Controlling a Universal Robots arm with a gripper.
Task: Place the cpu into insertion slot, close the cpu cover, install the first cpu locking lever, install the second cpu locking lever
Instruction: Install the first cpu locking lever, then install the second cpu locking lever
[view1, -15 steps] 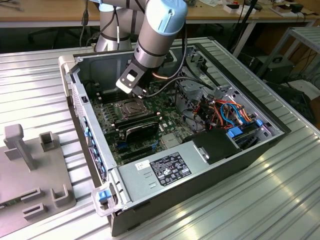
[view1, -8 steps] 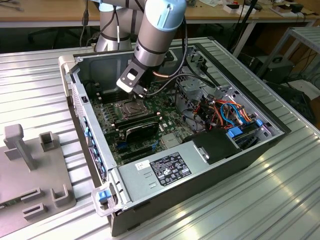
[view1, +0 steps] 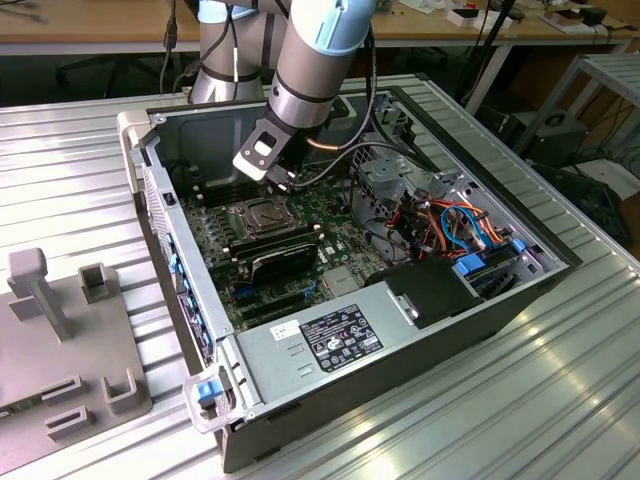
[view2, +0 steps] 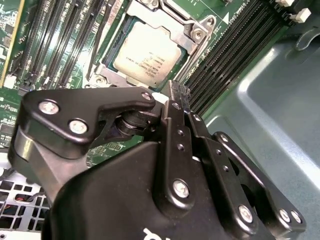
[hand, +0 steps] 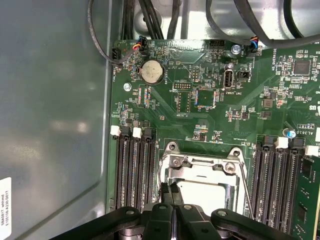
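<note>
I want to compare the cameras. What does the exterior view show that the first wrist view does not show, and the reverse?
Only the exterior view: the whole open computer case, the power supply, orange and blue cables, the grey fixture on the table. Only the first wrist view: the round coin battery close up. Both: the green board, the cpu cover closed over the cpu, and the hand shut above it.

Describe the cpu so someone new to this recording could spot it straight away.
Inside the open computer case, find the green motherboard flanked by long black memory slots. Between those slot banks sits the cpu, a flat square chip under the cpu cover. Its dull silvery face is the one plain metal square there.
</note>
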